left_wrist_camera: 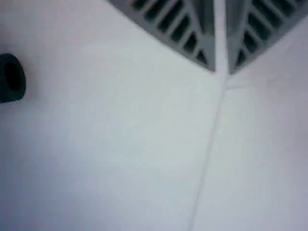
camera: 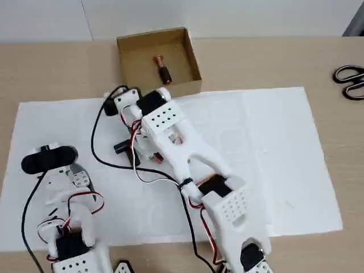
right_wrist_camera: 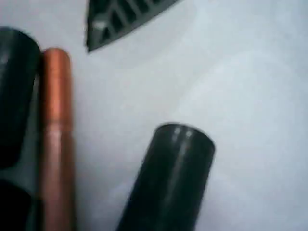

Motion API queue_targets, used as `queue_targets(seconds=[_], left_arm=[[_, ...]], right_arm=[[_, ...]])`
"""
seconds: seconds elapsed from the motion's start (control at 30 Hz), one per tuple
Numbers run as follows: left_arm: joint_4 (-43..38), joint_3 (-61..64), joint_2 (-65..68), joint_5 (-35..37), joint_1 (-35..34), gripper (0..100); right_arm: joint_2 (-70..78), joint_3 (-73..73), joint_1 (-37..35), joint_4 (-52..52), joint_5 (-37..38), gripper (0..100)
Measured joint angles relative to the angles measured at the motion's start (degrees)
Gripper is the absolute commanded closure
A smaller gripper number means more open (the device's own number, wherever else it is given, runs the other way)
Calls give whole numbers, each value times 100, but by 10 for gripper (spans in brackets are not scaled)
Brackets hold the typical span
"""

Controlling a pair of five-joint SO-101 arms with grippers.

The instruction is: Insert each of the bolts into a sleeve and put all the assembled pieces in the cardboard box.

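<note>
One cardboard box [camera: 185,88] holds one assembled piece [camera: 162,68], a copper bolt seated in a black sleeve. On the one white sheet [camera: 273,148] in front of the box, the high view shows two loose sleeves [camera: 120,147]. The right wrist view shows one loose copper bolt [right_wrist_camera: 57,134] between black sleeves [right_wrist_camera: 168,178], and the left wrist view one sleeve end [left_wrist_camera: 10,78]; whether this is one of the same sleeves cannot be told. Two arms, the left arm [camera: 62,193] and the right arm [camera: 170,131], stand on the sheet side of the box, and one pair of scissors [camera: 350,81] lies well apart from it.
</note>
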Motion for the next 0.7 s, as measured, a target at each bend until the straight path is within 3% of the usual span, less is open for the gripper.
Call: queue_targets(seconds=[0.7], left_arm=[[0, 0, 0, 0, 0, 990]], right_arm=[[149, 0, 0, -510, 0, 794]])
